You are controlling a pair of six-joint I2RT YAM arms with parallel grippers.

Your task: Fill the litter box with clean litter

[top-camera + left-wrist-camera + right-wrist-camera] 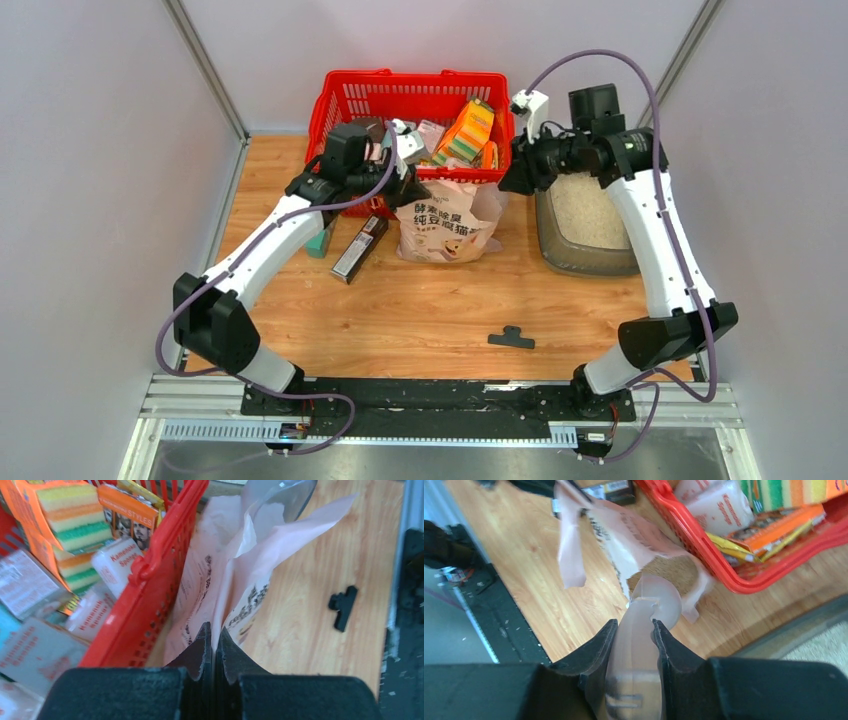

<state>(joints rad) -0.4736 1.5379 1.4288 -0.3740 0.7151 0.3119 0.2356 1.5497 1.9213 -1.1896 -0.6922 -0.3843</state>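
Observation:
The grey-brown litter box lies at the right of the table with pale clean litter in it; its rim and litter show in the right wrist view. The pinkish-cream cat litter bag stands open in front of the basket. My left gripper is shut on the bag's upper edge. My right gripper is shut on the handle of the clear plastic scoop. The scoop's bowl sits at the bag's mouth, over tan granules.
The red mesh basket with sponges and packets stands at the back, touching the bag. A dark flat box and a teal item lie left of the bag. A black clip lies near the front edge. Walls close both sides.

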